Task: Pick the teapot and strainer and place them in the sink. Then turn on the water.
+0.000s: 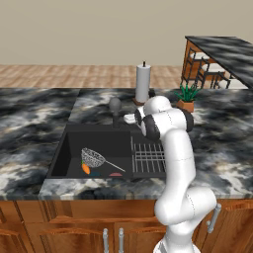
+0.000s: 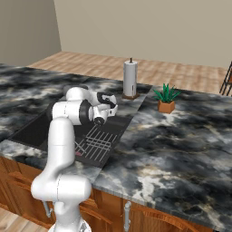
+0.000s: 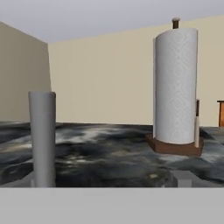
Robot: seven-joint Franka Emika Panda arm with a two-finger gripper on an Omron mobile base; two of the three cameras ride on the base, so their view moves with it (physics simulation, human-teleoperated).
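Observation:
The black sink (image 1: 69, 148) holds the silver mesh strainer (image 1: 93, 157), which lies on the basin floor with its handle pointing right. A small dark teal patch (image 1: 94, 174) just in front of it looks like the teapot, mostly hidden. My gripper (image 1: 129, 118) (image 2: 113, 105) hovers over the sink's back rim, right beside the grey faucet (image 1: 115, 106). In the hand view the faucet's upright stem (image 3: 42, 138) stands close at the left, and my gripper (image 3: 107, 181) is open with nothing between its fingers. The water is out of view.
A paper towel roll (image 1: 143, 83) (image 3: 175, 87) stands behind the sink and a potted plant (image 1: 187, 97) (image 2: 166, 99) to its right. An orange bit (image 1: 86, 169) and a pinkish flat bit (image 1: 115, 174) lie in the basin. The wire rack (image 1: 148, 158) fills the sink's right part.

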